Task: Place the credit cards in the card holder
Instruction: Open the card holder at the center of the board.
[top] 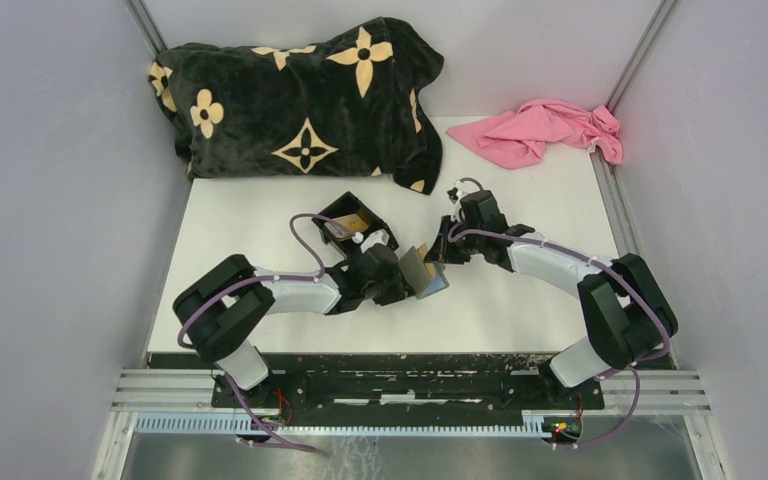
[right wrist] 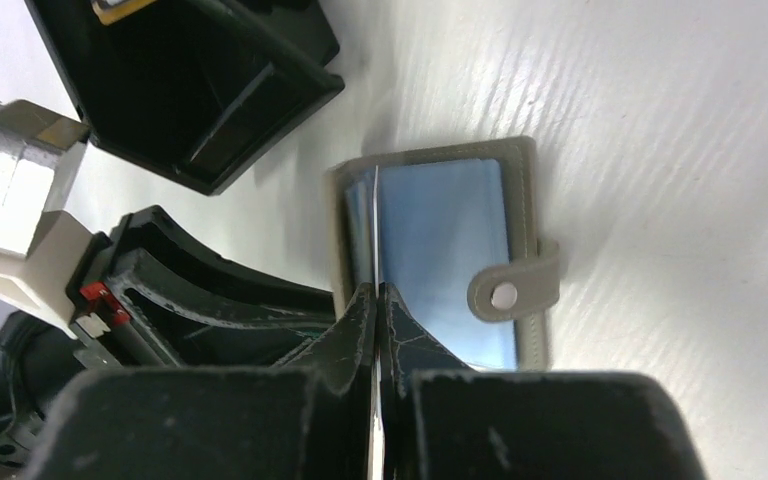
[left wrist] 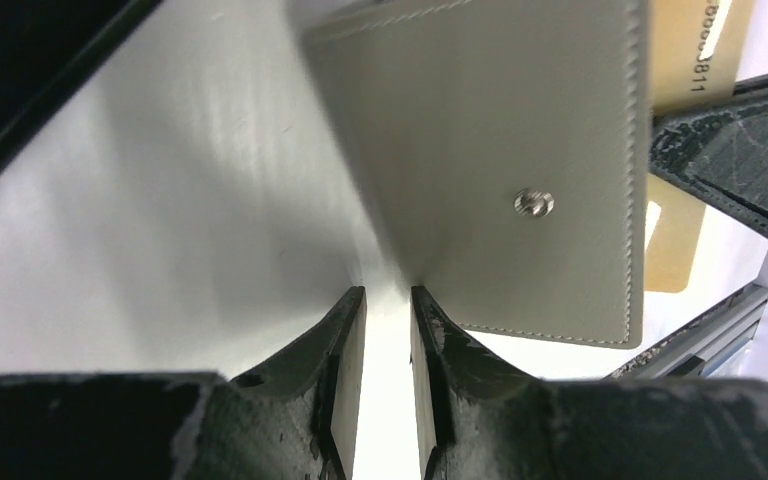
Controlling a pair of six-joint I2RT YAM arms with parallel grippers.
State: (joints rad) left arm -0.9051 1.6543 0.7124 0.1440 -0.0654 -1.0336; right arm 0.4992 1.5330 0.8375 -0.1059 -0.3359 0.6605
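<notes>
The grey wallet (top: 423, 272), stitched at the edges and lined in blue, stands tilted mid-tabletop (top: 260, 215). The right gripper (right wrist: 375, 292) is clamped on a thin gold card (left wrist: 702, 45) at the wallet's edge. The left gripper (left wrist: 388, 295) is almost closed at the wallet's corner; I cannot tell whether it pinches. At 10 o'clock a black plastic box (top: 338, 208) holds a tan card (top: 360, 221). A plush flowered blanket (top: 290, 90) lies at 11 and a crumpled pink cloth (top: 545, 130) at 1.
</notes>
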